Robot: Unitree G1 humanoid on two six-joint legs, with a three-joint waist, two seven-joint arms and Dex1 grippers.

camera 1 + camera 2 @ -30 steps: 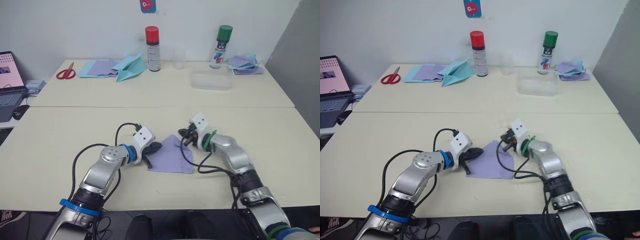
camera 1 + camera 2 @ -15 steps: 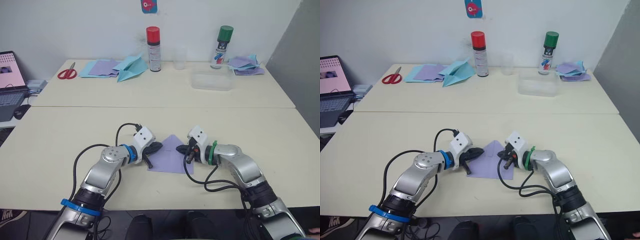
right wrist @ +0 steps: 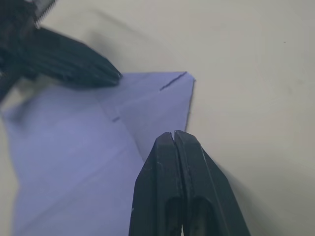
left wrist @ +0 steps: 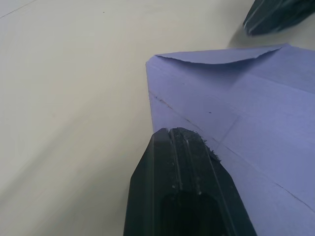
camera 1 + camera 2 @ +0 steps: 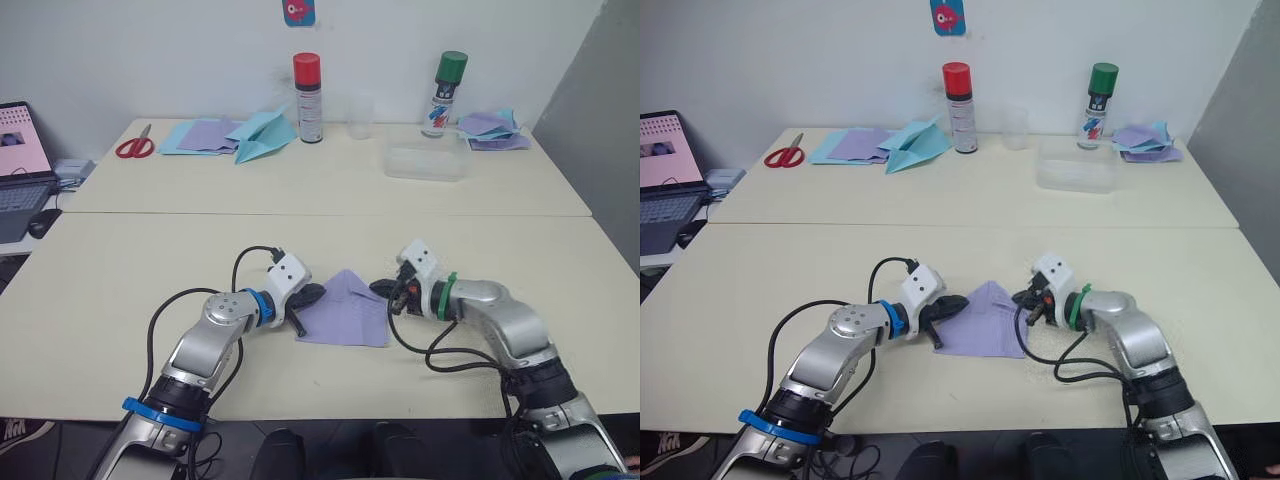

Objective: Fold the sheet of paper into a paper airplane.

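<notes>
The sheet of paper (image 5: 345, 315), pale lavender and creased, lies flat on the near table with its upper corners folded in to a point at the far edge. My left gripper (image 5: 312, 294) is shut, its tip (image 4: 177, 132) pressing down on the sheet (image 4: 246, 98) near the left edge. Shut as well, my right gripper (image 5: 382, 289) sits at the sheet's right edge, its tip (image 3: 173, 133) just over the folded right flap (image 3: 157, 103). Nothing shows between its fingers. The left gripper (image 3: 64, 64) shows across the sheet in the right wrist view.
On the far table stand a red-capped can (image 5: 306, 97), a green-capped can (image 5: 447, 92), a clear cup (image 5: 359, 117) and a clear container (image 5: 425, 162). Red scissors (image 5: 131, 147), a light blue plane (image 5: 260, 138), paper scraps (image 5: 490, 128) and a laptop (image 5: 20, 160) lie around them.
My right gripper swept in over the sheet's upper right corner, then drew back right to the edge. That corner now lies folded in. The left gripper stayed put.
</notes>
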